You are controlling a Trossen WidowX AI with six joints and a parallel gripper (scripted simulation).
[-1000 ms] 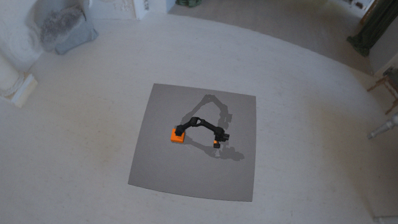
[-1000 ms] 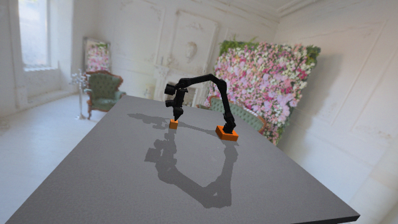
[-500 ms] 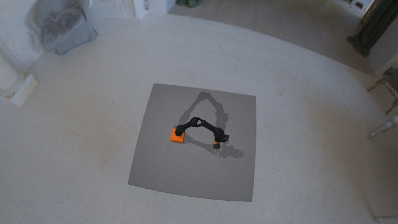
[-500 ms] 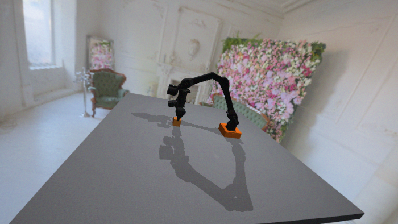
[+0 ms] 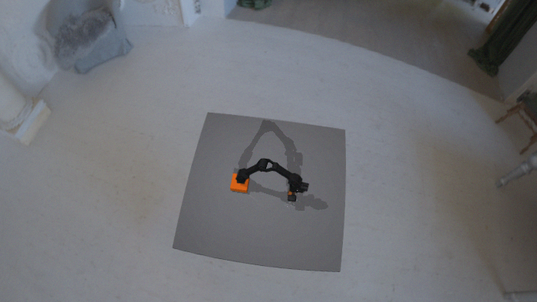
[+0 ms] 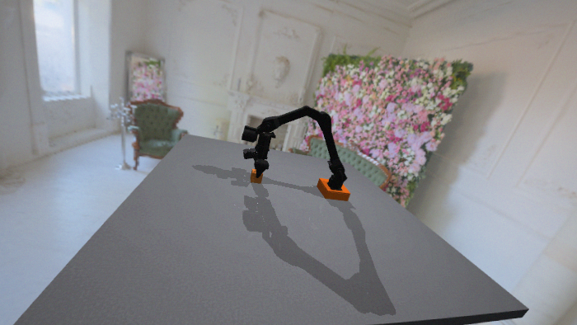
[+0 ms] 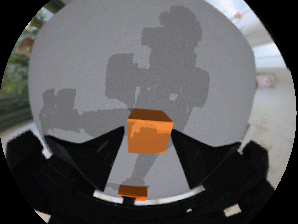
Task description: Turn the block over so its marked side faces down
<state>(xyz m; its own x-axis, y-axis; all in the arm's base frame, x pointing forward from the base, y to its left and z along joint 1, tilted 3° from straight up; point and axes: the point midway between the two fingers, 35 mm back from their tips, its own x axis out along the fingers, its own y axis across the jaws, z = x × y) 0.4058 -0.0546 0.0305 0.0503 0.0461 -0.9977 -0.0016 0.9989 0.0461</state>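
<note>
Block: on the table (image 5: 249, 237) (image 6: 165, 256), 3 o'clock from the orange base (image 5: 235, 188) (image 6: 339, 195) in top view
Jaws of gripper (image 5: 292, 192) (image 6: 259, 175) (image 7: 147, 130): spread, around the block (image 5: 290, 193) (image 6: 254, 178) (image 7: 147, 142)

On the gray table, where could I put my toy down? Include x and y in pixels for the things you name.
There's bare space on the gray table (image 5: 253, 234) (image 6: 165, 256), in the wide part between the exterior view's near edge and the arm's shadow. It's crowded around the small orange block (image 6: 255, 176) (image 7: 147, 141), with the gripper (image 7: 148, 131) right there.
</note>
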